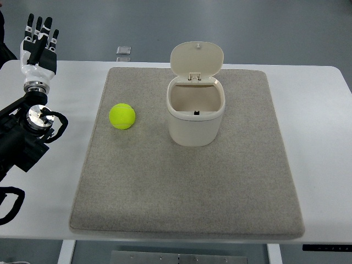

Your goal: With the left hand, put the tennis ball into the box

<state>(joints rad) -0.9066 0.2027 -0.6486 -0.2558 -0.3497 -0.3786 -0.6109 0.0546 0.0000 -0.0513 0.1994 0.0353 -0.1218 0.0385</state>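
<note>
Tennis ball (122, 116) on grey mat (187, 187), just left of open-lidded cream box (195, 124). Left hand (38, 47) far left of box, fingers extended, empty.

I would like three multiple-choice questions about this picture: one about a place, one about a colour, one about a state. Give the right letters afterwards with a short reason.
1. Where does the tennis ball lie?
A. on the grey mat, left of the box
B. inside the box
C. on the bare table, off the mat

2. What colour is the box?
A. black
B. cream
C. blue

3. How is the left hand now?
A. closed around the ball
B. resting inside the box
C. open and empty, over the table's far left part

Answers:
1 A, the ball sits on the mat, apart from the box.
2 B, body and lid are cream.
3 C, its fingers are spread, far from the ball.
</note>
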